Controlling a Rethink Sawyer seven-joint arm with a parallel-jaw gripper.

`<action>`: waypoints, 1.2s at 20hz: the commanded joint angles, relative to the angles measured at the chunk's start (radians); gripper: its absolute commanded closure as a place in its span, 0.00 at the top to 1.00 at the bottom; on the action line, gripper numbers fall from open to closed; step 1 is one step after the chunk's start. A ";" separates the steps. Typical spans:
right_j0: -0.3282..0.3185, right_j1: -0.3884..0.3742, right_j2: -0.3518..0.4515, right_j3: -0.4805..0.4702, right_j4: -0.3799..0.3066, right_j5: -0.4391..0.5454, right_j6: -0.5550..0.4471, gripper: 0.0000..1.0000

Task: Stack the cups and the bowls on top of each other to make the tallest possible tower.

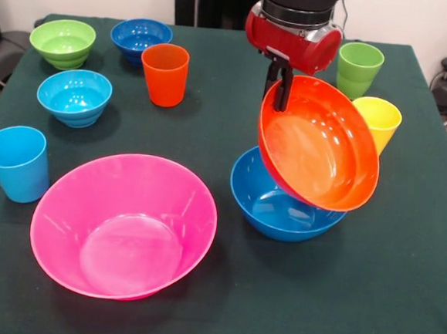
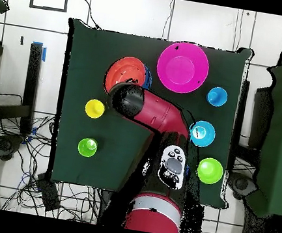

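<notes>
My gripper [image 1: 278, 100] is shut on the far rim of the large orange bowl [image 1: 322, 148] and holds it steeply tilted. The bowl's lower edge sits over or in the large blue bowl [image 1: 271, 205], which stands on the table. The big pink bowl [image 1: 124, 225] stands alone at the front left. In the overhead view the orange bowl [image 2: 124, 72] covers most of the blue bowl [image 2: 148, 78], next to the pink bowl [image 2: 182, 67]. The arm [image 2: 157, 114] hides the gripper there.
A yellow cup [image 1: 381, 117] stands close behind the orange bowl, with a green cup [image 1: 360, 68] farther back. An orange cup [image 1: 165, 73], a dark blue bowl [image 1: 141, 35], a green bowl [image 1: 63, 42], a light blue bowl [image 1: 74, 97] and a light blue cup [image 1: 15, 162] stand at left.
</notes>
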 commanded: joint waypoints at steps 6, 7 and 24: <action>-0.013 0.040 0.114 0.022 -0.062 0.014 -0.006 0.00; -0.015 0.040 0.117 0.023 -0.062 0.012 -0.007 0.00; -0.027 0.038 0.132 0.029 -0.063 0.017 -0.005 0.00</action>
